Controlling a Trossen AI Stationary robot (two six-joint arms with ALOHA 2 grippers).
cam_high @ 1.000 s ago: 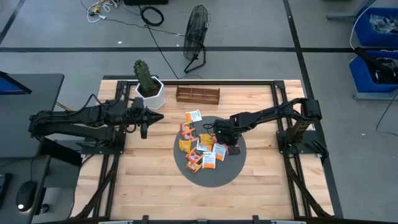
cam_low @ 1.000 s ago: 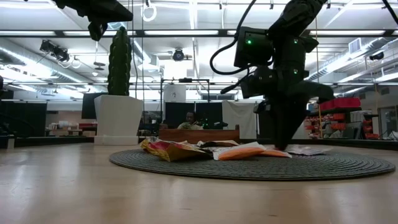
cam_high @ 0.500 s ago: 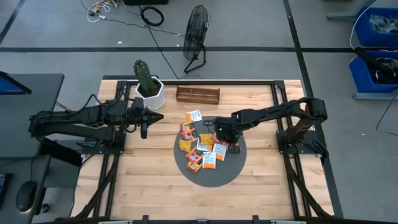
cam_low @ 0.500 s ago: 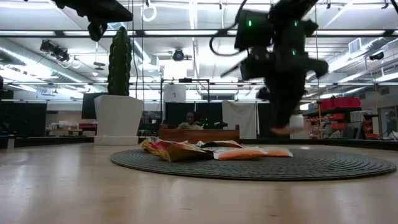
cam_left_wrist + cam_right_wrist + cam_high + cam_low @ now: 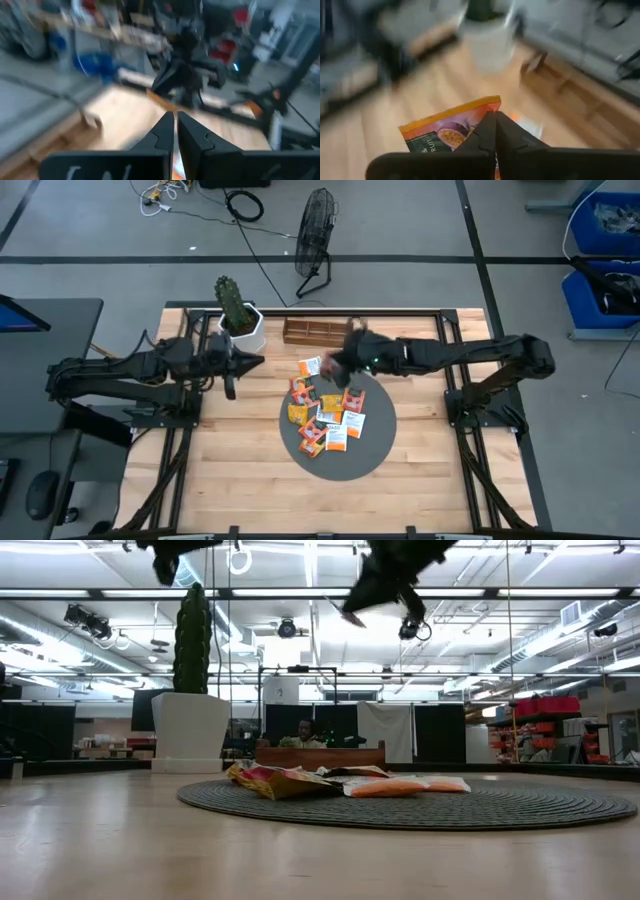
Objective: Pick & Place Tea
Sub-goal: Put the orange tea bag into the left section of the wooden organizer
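While the left gripper (image 5: 231, 376) rises pressed together beside the cactus pot (image 5: 243, 330), the right gripper (image 5: 492, 122) pinches an orange tea sachet (image 5: 451, 129), remaining sachets (image 5: 327, 420) lying below it.

1. Two arms, dark, near-black housings, slender jointed links; seen from above.
2. Left arm (image 5: 130, 370): black cables loop along its links near the base.
3. Right arm (image 5: 470, 355): a rounded joint housing at the elbow; a small green light glows near the wrist.
4. Left end effector (image 5: 175, 131): two dark wedge-shaped fingers tapering to narrow tips, on a flat dark bar carrying pale markings, unreadable.
5. Right end effector (image 5: 495, 131): same dark tapered finger pair and cross bar.
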